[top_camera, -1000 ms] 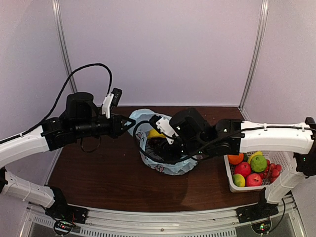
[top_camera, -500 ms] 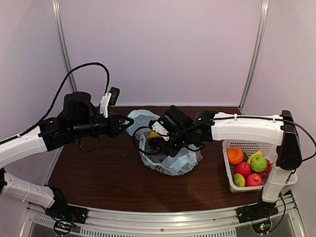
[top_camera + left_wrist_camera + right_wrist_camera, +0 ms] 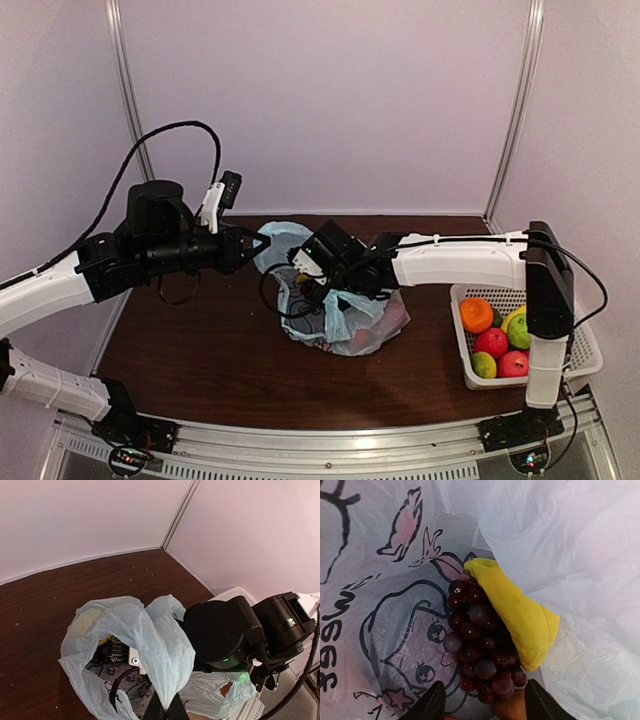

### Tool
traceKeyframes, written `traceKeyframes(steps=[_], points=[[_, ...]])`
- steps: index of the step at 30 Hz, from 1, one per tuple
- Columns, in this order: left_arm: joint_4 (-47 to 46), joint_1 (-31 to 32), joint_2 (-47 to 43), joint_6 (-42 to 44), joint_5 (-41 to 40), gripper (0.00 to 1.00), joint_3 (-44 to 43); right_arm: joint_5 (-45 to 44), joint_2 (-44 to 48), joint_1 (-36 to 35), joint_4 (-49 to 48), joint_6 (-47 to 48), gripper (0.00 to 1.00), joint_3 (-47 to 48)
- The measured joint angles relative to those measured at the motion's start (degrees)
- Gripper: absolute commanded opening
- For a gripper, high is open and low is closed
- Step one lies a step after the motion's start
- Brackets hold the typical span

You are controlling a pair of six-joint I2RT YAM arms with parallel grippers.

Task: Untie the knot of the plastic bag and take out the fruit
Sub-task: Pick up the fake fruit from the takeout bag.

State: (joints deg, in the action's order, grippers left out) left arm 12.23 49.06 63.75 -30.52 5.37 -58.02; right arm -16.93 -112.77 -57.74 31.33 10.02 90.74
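The light blue plastic bag (image 3: 355, 320) lies mid-table with its mouth open; no knot shows. My left gripper (image 3: 262, 243) is shut on a pinched ear of the bag (image 3: 150, 640) and holds it up, its fingertips (image 3: 167, 712) closed on the plastic. My right gripper (image 3: 306, 283) reaches down into the bag's mouth. In the right wrist view it (image 3: 485, 707) is open, its fingers either side of the lower end of a dark purple grape bunch (image 3: 480, 640). A yellow banana (image 3: 520, 615) lies against the grapes. A brown fruit (image 3: 512, 710) shows just below them.
A white mesh basket (image 3: 583, 335) stands at the right table edge with an orange, green and red fruit in it. The right arm's black cable loops beside the bag's left side. Walls close in behind and at both sides.
My right arm has swung left and its gripper has gone down into the bag's mouth. My left gripper has kept hold of the bag's ear and has barely moved.
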Motion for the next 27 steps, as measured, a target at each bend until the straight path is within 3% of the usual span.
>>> traceKeyframes(steps=[13, 27], points=[[2.3, 0.0, 0.0, 0.0, -0.1, 0.0, -0.2, -7.9, -5.4, 1.4, -10.4, 6.6, 0.62, 0.0], [2.9, 0.0, 0.0, 0.0, -0.5, 0.0, -0.2, -10.6, -11.3, 2.9, -14.2, 8.7, 0.66, 2.1]])
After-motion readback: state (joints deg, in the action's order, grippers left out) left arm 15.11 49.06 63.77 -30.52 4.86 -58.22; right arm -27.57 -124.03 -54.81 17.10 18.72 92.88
